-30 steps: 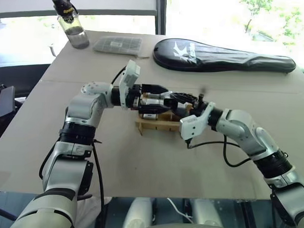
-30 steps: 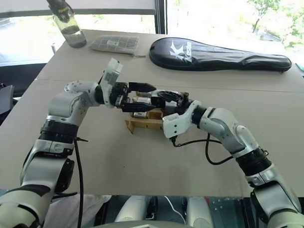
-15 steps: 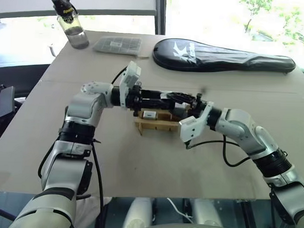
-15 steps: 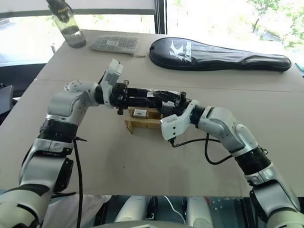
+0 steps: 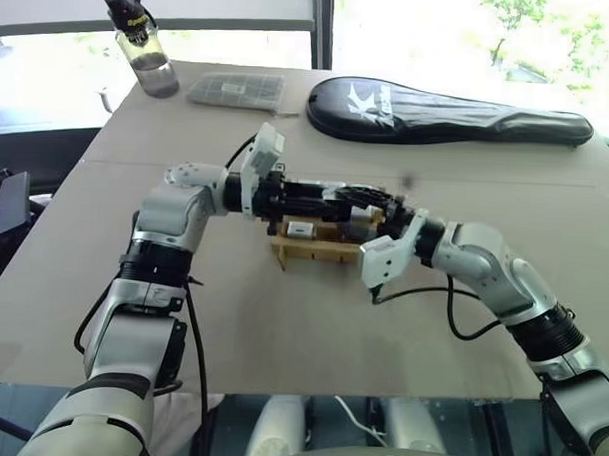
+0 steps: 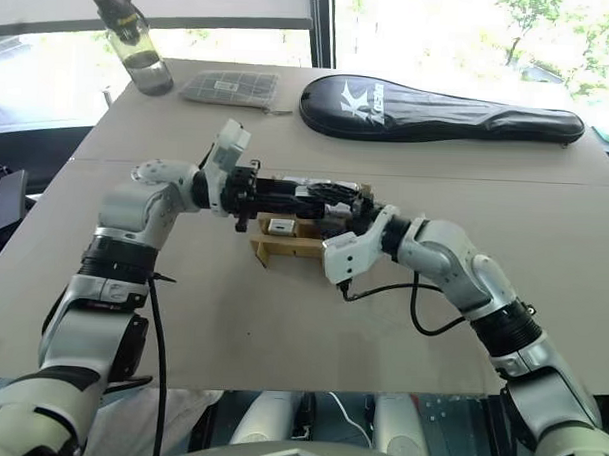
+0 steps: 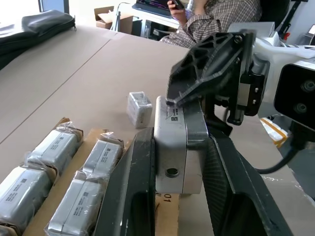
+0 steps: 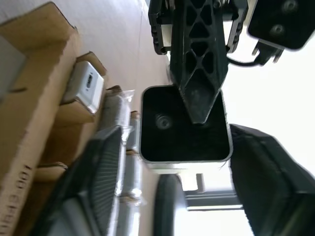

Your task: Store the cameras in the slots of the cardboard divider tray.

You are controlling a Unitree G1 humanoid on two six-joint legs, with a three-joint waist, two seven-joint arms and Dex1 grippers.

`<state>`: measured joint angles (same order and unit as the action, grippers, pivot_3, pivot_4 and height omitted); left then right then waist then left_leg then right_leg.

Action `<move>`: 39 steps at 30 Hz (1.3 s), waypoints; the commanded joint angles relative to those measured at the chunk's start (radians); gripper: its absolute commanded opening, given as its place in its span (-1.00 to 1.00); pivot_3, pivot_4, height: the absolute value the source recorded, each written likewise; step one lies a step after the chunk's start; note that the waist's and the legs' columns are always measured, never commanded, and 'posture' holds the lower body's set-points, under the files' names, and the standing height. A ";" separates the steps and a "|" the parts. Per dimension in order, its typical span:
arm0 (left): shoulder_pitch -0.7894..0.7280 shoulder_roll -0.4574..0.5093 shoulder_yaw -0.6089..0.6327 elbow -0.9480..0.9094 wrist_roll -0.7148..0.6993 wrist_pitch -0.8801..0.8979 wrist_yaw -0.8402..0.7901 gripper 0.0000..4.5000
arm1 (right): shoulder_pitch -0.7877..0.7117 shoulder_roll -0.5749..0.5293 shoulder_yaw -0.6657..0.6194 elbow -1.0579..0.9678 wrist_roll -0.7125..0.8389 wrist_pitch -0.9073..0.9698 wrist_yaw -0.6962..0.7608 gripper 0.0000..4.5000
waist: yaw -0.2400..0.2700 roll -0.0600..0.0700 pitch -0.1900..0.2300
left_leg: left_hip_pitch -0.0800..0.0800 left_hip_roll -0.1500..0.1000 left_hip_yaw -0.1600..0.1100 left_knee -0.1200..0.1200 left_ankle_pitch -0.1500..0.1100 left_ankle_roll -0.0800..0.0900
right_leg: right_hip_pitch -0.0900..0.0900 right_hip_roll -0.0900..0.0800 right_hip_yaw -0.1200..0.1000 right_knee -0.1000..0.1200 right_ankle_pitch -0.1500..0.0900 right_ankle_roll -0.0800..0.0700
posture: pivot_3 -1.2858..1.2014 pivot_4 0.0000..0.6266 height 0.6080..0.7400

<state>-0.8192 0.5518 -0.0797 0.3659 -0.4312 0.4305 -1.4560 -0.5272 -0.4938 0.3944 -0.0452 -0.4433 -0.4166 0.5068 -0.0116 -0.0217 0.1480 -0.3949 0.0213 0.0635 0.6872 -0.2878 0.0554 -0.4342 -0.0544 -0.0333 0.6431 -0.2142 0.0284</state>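
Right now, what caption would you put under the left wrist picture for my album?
Left hand shut on a camera above the cardboard divider tray, right hand open beside it.

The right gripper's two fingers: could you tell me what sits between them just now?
A camera, black face showing, sits between the right gripper's spread fingers in the right wrist view, clamped by the left gripper.

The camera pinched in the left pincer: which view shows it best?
The left wrist view: the camera sits clamped between the left pincer's fingers. The right wrist view shows its black face; the eye views show it small, between both pincers.
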 commanded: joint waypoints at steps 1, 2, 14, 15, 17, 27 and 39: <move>-0.019 -0.006 0.024 -0.023 -0.006 -0.047 0.001 -0.69 | 0.048 -0.006 -0.074 -0.109 0.121 0.093 0.054 0.99 | 0.002 0.000 0.000 | 0.000 0.000 0.000 0.000 0.000 0.000 | 0.000 0.000 0.000 0.000 0.000 0.000 | 0.03 -0.52 1.00; -0.017 -0.005 0.022 -0.019 -0.004 -0.052 -0.001 -0.69 | 0.082 -0.019 -0.090 -0.142 0.161 0.118 0.078 0.99 | 0.002 0.000 0.000 | 0.000 0.000 0.000 0.000 0.000 0.000 | 0.000 0.000 0.000 0.000 0.000 0.000 | 0.03 -0.52 1.00; 0.010 -0.017 -0.013 0.146 0.137 -0.403 -0.029 -0.69 | 0.544 -0.162 -0.499 -0.646 1.171 0.882 0.235 0.99 | 0.013 0.000 0.000 | 0.002 0.000 -0.001 0.000 0.000 0.001 | 0.002 0.000 -0.001 0.000 0.000 0.000 | 0.03 -0.52 1.00; 0.008 -0.021 -0.014 0.171 0.150 -0.439 -0.028 -0.69 | 0.586 -0.176 -0.540 -0.666 1.237 0.910 0.242 0.99 | 0.015 0.000 0.000 | 0.003 0.000 -0.001 0.000 -0.001 0.003 | 0.003 0.000 -0.001 0.000 0.000 0.000 | 0.03 -0.52 1.00; 0.003 -0.038 -0.001 0.212 0.145 -0.478 -0.038 -0.69 | 0.671 -0.189 -0.613 -0.688 1.339 0.945 0.255 0.99 | 0.026 0.000 0.000 | 0.003 0.000 -0.002 0.000 -0.003 0.005 | 0.003 0.000 -0.001 0.000 0.000 0.000 | 0.03 -0.52 1.00; -0.117 -0.128 0.052 0.518 0.129 -0.660 -0.116 -0.69 | 0.884 -0.236 -0.771 -0.706 1.406 0.978 0.258 0.99 | 0.027 -0.001 0.000 | 0.002 -0.001 -0.001 0.003 -0.005 0.008 | 0.005 0.000 -0.002 -0.001 0.000 0.000 | 0.03 -0.52 1.00; -0.193 -0.107 -0.051 0.645 0.144 -0.690 -0.158 -0.69 | 0.938 -0.204 -0.790 -0.751 1.397 0.955 0.229 0.99 | 0.026 -0.001 0.000 | 0.001 0.000 -0.002 0.003 -0.005 0.008 | 0.005 0.001 -0.002 -0.002 0.000 0.000 | 0.03 -0.52 1.00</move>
<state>-0.9790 0.4246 -0.1233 1.0155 -0.2630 -0.2597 -1.6099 0.4019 -0.7020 -0.3677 -0.7671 0.9473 0.5598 0.7348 0.0143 -0.0225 0.1478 -0.3934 0.0212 0.0611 0.6900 -0.2925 0.0635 -0.4296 -0.0535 -0.0356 0.6414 -0.2142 0.0289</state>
